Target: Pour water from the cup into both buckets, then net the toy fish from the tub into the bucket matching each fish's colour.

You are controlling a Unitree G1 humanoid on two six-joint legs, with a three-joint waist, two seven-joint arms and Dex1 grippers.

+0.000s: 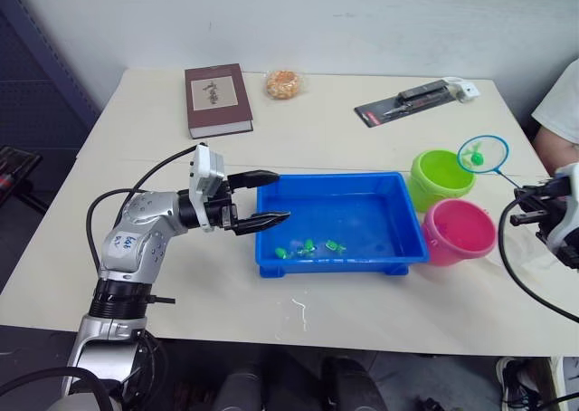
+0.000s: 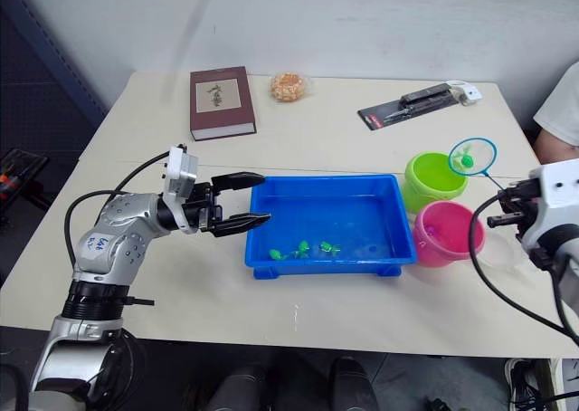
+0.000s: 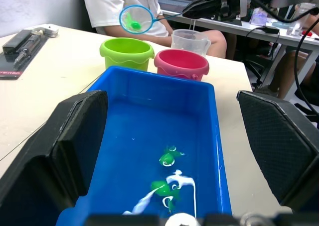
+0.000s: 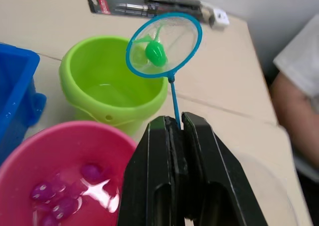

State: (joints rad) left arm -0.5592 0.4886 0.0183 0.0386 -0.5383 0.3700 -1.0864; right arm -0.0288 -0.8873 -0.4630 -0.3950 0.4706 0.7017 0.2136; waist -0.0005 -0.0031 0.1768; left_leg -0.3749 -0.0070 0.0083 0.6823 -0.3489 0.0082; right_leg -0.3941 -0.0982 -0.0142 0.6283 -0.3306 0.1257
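The blue tub [image 1: 336, 263] stands mid-table with water and three green toy fish [image 1: 308, 246] near its front wall. My left gripper [image 1: 281, 195] hangs open at the tub's left end, holding nothing. To the tub's right are the lime green bucket [image 1: 441, 177] and, nearer, the pink bucket [image 1: 458, 232], which holds water and several pink fish [image 4: 65, 191]. My right gripper [image 4: 178, 117] is shut on the thin handle of the net [image 4: 163, 44]. The hoop hovers over the far right rim of the green bucket with one green fish [image 4: 155, 51] in its mesh. The clear cup [image 3: 189, 41] stands just to the right of the pink bucket.
At the back of the table [image 1: 136, 284] lie a dark red book [image 1: 217, 99], a small orange snack bag [image 1: 283, 83] and a black packaged tool [image 1: 407, 103]. A person in a white shirt [image 1: 561, 103] sits just beyond the right edge.
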